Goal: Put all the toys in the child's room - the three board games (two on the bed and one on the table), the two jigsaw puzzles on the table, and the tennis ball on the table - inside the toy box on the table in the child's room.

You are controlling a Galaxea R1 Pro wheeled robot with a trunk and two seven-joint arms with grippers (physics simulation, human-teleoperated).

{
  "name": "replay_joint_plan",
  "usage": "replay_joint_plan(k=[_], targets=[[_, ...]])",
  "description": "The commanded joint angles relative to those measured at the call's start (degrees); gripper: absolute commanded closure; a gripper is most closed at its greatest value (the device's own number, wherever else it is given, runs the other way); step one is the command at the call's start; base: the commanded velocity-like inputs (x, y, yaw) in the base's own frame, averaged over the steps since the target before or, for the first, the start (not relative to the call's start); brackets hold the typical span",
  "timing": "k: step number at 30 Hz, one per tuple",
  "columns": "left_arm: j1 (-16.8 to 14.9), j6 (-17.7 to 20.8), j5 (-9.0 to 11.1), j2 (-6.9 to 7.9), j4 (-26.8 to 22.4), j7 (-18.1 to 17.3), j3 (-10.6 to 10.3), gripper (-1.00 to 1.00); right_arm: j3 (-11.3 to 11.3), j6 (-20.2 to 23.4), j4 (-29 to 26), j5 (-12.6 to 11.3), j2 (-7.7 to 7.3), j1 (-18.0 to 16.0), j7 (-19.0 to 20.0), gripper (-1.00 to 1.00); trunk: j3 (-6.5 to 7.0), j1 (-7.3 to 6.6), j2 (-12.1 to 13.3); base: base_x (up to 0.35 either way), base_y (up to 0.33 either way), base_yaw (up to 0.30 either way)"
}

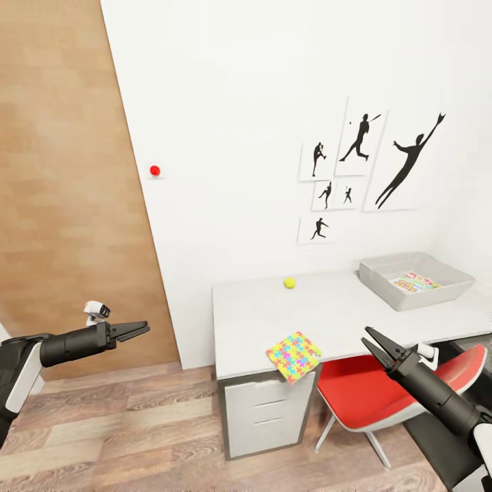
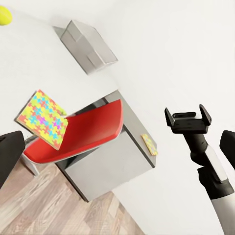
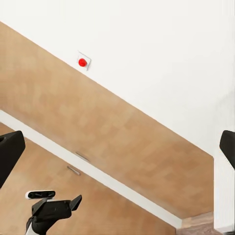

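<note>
One jigsaw puzzle [image 1: 294, 355] sits diamond-wise, a corner poking off the counter [image 1: 328, 314] edge; both tools, left [image 1: 140, 329] and right [image 1: 372, 339], look spread, empty, probably.

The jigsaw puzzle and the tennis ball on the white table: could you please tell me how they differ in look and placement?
The jigsaw puzzle is a flat, many-coloured square; the tennis ball is small, round and plain yellow-green. The puzzle lies at the table's front edge, one corner overhanging it, while the ball sits far back near the wall. Both rest on the tabletop, outside the toy box, and neither is held by a gripper.
</note>
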Motion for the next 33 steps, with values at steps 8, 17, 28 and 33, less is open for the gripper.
replay_joint_plan(k=[8,17,28,33], targets=[[-0.05,0.51,0.12,0.00,-0.02,-0.06,0.00,-1.00,0.05,0.34,0.02,-0.13,0.04,-0.06,0.02,-1.00,-0.11,0.03,-0.13,-0.034,-0.299,0.000],[-0.05,0.43,0.12,-0.07,-0.02,0.05,0.00,-1.00,0.07,0.30,0.02,-0.13,0.00,-0.06,-0.03,-1.00,-0.11,0.03,-0.13,-0.002,-0.305,0.000],[-0.05,0.43,0.19,-0.08,-0.02,0.10,-0.07,-1.00,0.07,0.33,0.02,-0.13,0.00,-0.06,-0.07,-1.00,-0.11,0.03,-0.13,-0.001,-0.306,0.000],[-0.05,0.44,0.20,-0.08,-0.02,0.11,-0.09,-1.00,0.07,0.33,0.02,-0.13,-0.01,-0.06,-0.07,-1.00,-0.11,0.03,-0.13,-0.057,-0.303,0.000]])
